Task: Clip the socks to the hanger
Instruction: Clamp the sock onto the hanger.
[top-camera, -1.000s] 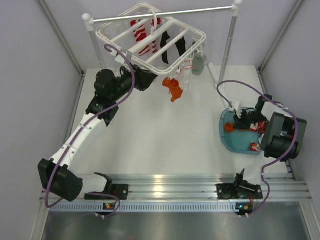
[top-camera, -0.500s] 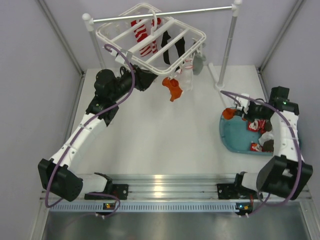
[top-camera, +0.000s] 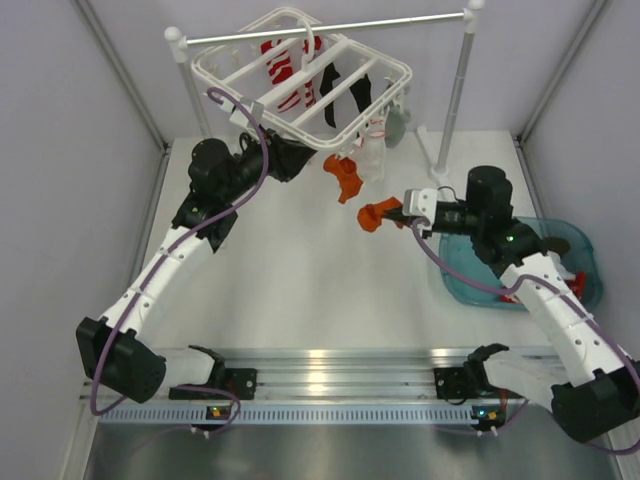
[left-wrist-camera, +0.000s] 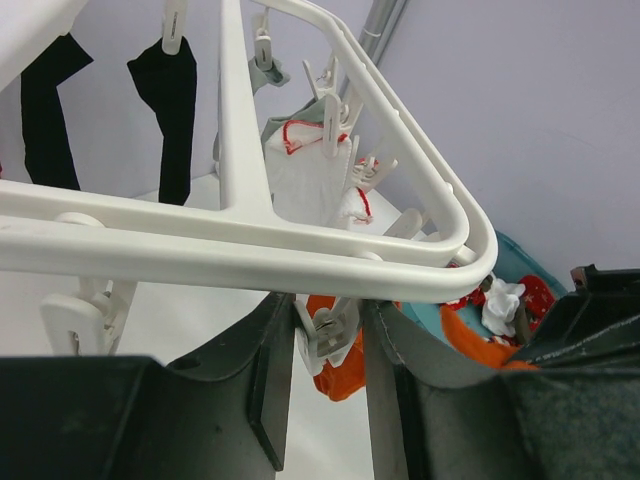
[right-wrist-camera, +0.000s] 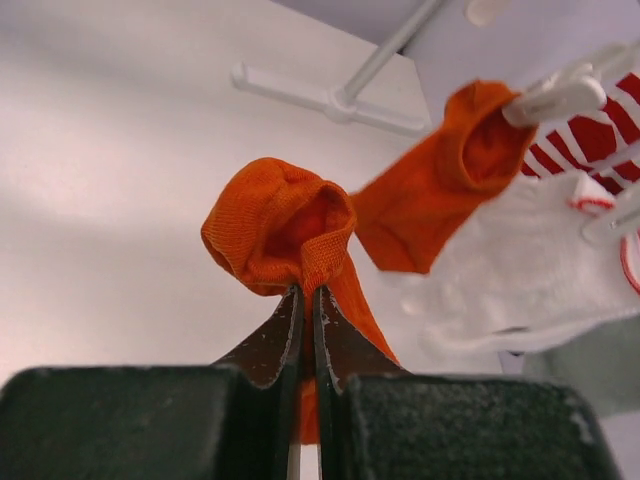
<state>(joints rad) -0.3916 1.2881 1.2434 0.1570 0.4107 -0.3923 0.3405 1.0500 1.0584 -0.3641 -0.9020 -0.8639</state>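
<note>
Right gripper (top-camera: 392, 214) was pressed together on an orange sock (top-camera: 374, 218), held above the table (top-camera: 300, 280) between the tray (top-camera: 462, 285) and the hanger (top-camera: 300, 85), touching neither. The hanger hung tilted from the rail (top-camera: 330, 27). Left gripper (top-camera: 293, 158) sat at the hanger's near edge. The left wrist view showed its fingers (left-wrist-camera: 268, 385) set apart either side of a dangling clip (left-wrist-camera: 325, 335), with the frame bar crossing just above; whether they pressed the clip could not be told. Clipped along the near side were a second orange sock (top-camera: 343, 178), a white sock (top-camera: 370, 158) and a grey sock (top-camera: 398, 125). Black socks (top-camera: 331, 100) and a striped sock (top-camera: 283, 62) hung further in. In the right wrist view the second orange sock and the white sock hung just beyond the held one. The right forearm crossed over the tray, hiding part of it.
</note>
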